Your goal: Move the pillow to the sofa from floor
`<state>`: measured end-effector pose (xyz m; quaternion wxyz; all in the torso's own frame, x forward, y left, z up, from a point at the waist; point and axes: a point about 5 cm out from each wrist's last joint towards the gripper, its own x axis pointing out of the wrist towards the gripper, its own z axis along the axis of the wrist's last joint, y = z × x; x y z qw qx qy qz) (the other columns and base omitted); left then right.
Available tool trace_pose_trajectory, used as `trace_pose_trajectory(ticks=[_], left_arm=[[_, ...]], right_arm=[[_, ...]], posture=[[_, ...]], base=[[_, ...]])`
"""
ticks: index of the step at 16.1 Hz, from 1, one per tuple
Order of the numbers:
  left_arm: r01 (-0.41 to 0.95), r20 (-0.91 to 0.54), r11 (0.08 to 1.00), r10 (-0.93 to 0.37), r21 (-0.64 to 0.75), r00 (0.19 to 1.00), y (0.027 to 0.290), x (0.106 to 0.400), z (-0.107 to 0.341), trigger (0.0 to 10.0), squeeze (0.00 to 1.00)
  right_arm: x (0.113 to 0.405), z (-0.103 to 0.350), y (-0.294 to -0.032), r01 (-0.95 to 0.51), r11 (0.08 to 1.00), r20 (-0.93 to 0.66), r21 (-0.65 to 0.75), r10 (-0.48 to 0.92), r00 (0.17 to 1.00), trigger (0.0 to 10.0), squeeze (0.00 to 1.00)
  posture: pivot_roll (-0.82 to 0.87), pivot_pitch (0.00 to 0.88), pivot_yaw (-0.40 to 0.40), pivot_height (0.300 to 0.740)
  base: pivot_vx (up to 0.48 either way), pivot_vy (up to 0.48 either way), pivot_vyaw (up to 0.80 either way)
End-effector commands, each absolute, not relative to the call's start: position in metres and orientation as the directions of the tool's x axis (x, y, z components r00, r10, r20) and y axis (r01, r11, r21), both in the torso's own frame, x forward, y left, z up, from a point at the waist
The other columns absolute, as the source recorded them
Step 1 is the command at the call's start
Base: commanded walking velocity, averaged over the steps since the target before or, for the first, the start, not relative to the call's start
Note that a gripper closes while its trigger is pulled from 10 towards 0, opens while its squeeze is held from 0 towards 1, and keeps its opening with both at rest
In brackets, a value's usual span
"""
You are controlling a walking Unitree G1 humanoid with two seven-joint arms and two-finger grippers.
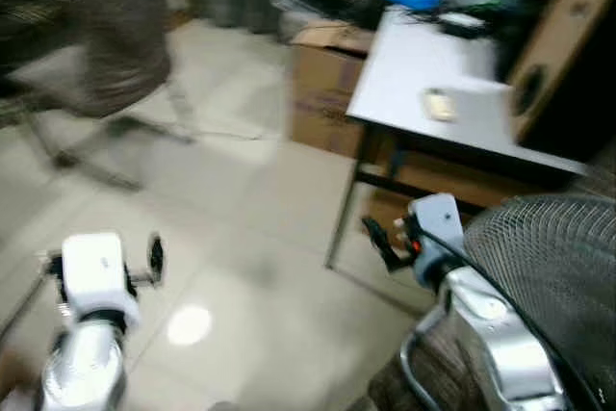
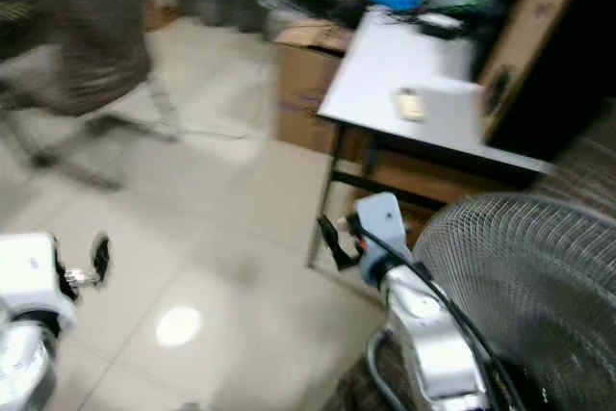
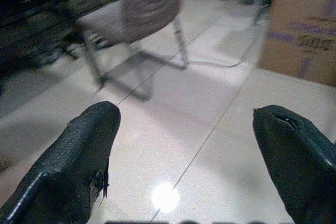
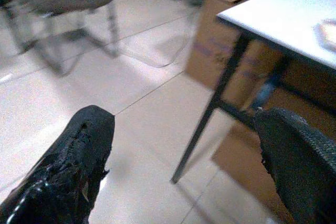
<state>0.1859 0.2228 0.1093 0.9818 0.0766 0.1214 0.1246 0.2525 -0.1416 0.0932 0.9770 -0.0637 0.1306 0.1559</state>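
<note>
Pale tiled floor (image 1: pixel 241 228) fills most of my head view, blurred, with a lamp glare at lower left. A white table (image 1: pixel 423 93) stands upper right, a cardboard box (image 1: pixel 322 93) beside it and a chair (image 1: pixel 106 55) at upper left. A mesh fan (image 1: pixel 549 267) crowds the lower right. My left gripper (image 3: pixel 184 150) and right gripper (image 4: pixel 184 150) hang above the tiles, fingers spread wide and holding nothing. I cannot tell where the pillow is.
</note>
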Motion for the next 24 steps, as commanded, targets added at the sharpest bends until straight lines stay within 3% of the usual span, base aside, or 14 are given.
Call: trace_pose_trajectory(ticks=[1,4,7,12,16,24], left_arm=[[-0.215,-0.195,0.959,0.251,0.186,0.948,0.225,0.185,0.12,10.0,0.0],[-0.157,-0.204,0.97,0.195,0.187,0.96,0.224,0.195,0.12,10.0,0.0],[-0.171,-0.158,0.947,0.219,0.271,0.963,0.225,0.205,0.117,10.0,0.0],[-0.116,-0.156,0.964,0.155,0.238,0.975,0.216,0.213,0.112,10.0,0.0],[-0.111,-0.146,0.974,0.141,0.196,0.979,0.209,0.213,0.109,10.0,0.0],[-0.115,-0.139,0.977,0.142,0.181,0.98,0.211,0.207,0.112,10.0,0.0]], right_arm=[[0.253,0.094,-0.136,-0.323,0.946,-0.277,-0.034,0.302,0.912,10.0,1.0],[0.254,0.09,-0.137,-0.291,0.956,-0.269,-0.034,0.272,0.924,10.0,1.0],[0.257,0.092,-0.152,-0.177,0.984,-0.252,-0.025,0.165,0.954,10.0,1.0],[0.262,0.086,-0.161,-0.068,0.997,-0.286,-0.034,0.056,0.957,10.0,1.0],[0.267,0.088,-0.162,-0.097,0.994,-0.287,-0.047,0.08,0.955,10.0,1.0],[0.275,0.086,-0.159,-0.145,0.988,-0.296,-0.045,0.125,0.947,10.0,1.0]], posture=[[0.04,0.0,-0.059,0.74],[0.03,0.0,-0.031,0.74],[0.03,0.0,-0.035,0.74],[-0.01,0.0,-0.005,0.74],[0.01,0.0,-0.039,0.74],[0.03,0.0,-0.061,0.74]], base=[[0.0,0.0,0.8],[0.0,0.0,0.8],[0.0,0.0,0.8],[0.0,0.0,0.8],[0.0,0.0,0.8],[0.34,0.0,0.8]])
